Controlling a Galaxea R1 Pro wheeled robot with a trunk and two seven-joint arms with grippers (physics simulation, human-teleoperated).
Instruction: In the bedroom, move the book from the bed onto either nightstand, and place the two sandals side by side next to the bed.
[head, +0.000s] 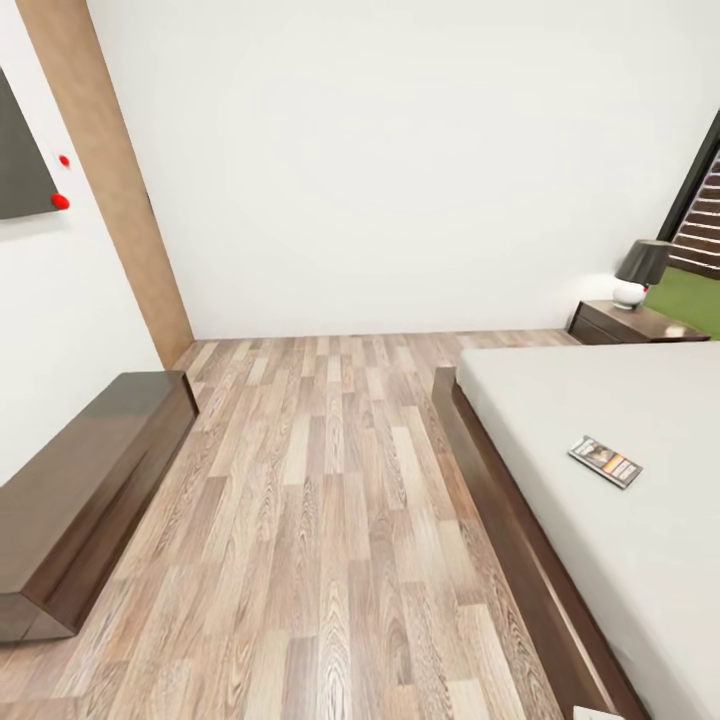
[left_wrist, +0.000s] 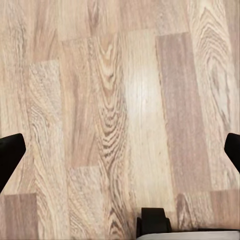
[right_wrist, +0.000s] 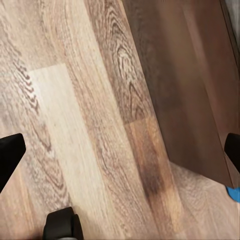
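- Head view, far left: dark panel (head: 20, 150) on the white wall w/ two small red dots (head: 60, 200) at its edge.
- Next to it, a tan wood-grain strip (head: 105, 170) runs up the wall, tilted in the view.
- Below: long low dark brown wall cabinet (head: 85, 480) against the left wall, glossy top, standing on the floor.
- Centre: light brown wood-plank floor (head: 320, 520) runs back to a plain white wall (head: 400, 150).
- Right of centre: bed (head: 600, 470), pale grey mattress in a dark brown frame; frame edge runs diagonally along the floor.
- The book (head: 605, 461) lies flat on the mattress, well in from the frame edge, cover up, dark w/ orange/white marks.
- Far right, back corner: nightstand (head: 630, 323), dark brown, just beyond the head end of the bed; a lamp (head: 638, 272) w/ dark shade and white round base stands on it.
- Behind it: dark-framed window (head: 700, 220), green outside.
- Left wrist view: left end effector (left_wrist: 120, 155) over bare planks; dark fingertips (left_wrist: 10, 157) at both side edges, wide apart, nothing between them.
- Right wrist view: right end effector (right_wrist: 120, 157) likewise spread wide, holds nothing; fingertips (right_wrist: 10, 155) at both side edges. Planks plus a dark brown board beneath, prob. bed frame, can't tell for sure.
- Same view, by one fingertip: small bright blue sliver (right_wrist: 234, 193) on the floor at the picture's edge; too little shows to say what it is.
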